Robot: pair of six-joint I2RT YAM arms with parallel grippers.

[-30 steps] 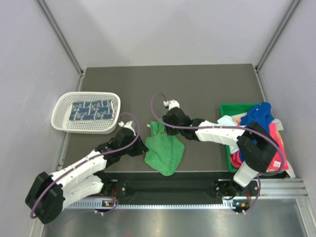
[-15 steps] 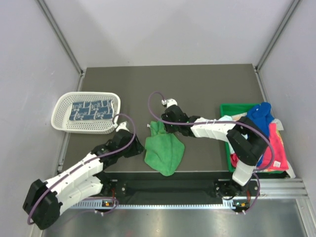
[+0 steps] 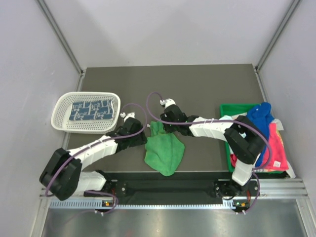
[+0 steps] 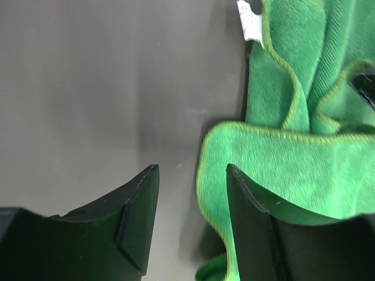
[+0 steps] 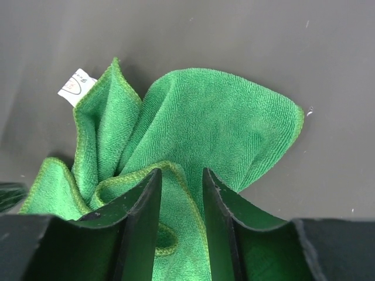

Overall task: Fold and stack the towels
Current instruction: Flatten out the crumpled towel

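Note:
A crumpled green towel (image 3: 165,150) lies on the dark table (image 3: 207,84) near its front edge. My left gripper (image 3: 143,139) is at the towel's left side and stands open (image 4: 192,170). The towel's hem (image 4: 205,175) runs between its fingers, unclamped. My right gripper (image 3: 163,127) is over the towel's far end, open (image 5: 181,171), astride a raised fold of the green towel (image 5: 217,123). A folded blue-and-white towel (image 3: 91,110) lies in the white basket. Royal blue (image 3: 259,116), pink (image 3: 275,148) and pale mint (image 3: 226,121) towels are heaped in the green bin.
The white mesh basket (image 3: 59,116) stands at the table's left edge. The green plastic bin (image 3: 228,157) sits at the right edge, overflowing. A white label (image 5: 76,86) sticks out of the green towel's corner.
My left gripper has opened, drawn back to the left, then come in again at the towel's left hem. The right gripper has shifted a little left over the towel's far end.

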